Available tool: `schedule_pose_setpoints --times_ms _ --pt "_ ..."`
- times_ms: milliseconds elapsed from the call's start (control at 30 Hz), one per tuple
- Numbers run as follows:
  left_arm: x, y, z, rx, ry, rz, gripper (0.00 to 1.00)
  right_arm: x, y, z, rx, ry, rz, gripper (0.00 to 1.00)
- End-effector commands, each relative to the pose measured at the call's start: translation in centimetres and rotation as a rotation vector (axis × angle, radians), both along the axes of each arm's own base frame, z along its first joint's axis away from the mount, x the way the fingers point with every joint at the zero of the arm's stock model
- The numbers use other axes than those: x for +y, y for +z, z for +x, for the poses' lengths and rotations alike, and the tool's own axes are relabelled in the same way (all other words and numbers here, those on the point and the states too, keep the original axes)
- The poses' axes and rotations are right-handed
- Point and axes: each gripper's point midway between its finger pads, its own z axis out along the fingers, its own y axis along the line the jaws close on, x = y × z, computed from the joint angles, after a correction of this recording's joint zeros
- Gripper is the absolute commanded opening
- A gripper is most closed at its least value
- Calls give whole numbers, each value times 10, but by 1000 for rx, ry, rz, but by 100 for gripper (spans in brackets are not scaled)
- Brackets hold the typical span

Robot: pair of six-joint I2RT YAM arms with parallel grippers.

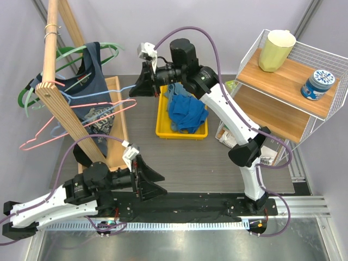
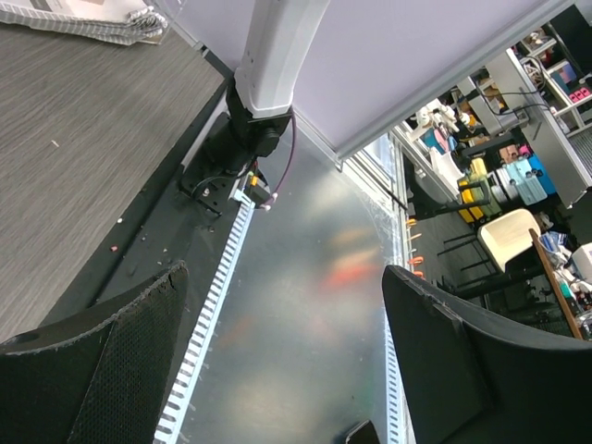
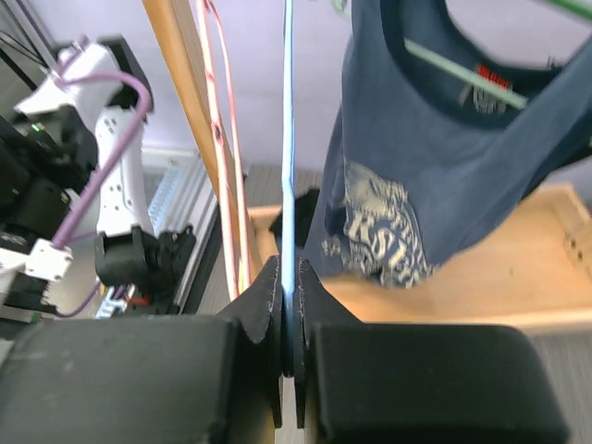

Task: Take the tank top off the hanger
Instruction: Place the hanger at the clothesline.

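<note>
Right claw [image 3: 289, 282] around upright hanger wire [image 3: 288, 139]

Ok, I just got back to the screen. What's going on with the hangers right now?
The right gripper has its jaws shut on the thin wire of a light blue hanger on the wooden rack, just beside the navy tank top. The tank top hangs on the rack and has not yet been taken down. The left gripper is open and empty, well above the table's near edge.
</note>
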Motion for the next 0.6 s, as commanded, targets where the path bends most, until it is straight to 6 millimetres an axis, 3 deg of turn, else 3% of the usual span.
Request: schedule_pose_setpoints --times_ms 0,333,567 --pt "4 26 -1 -21 7 -88 85 5 57 -15 -38 107 185 1" --pt "14 31 -3 -21 14 -134 85 38 70 -27 -62 74 257 1" --pt "13 30 -4 -20 10 -131 85 43 86 -13 -71 -22 339 1"
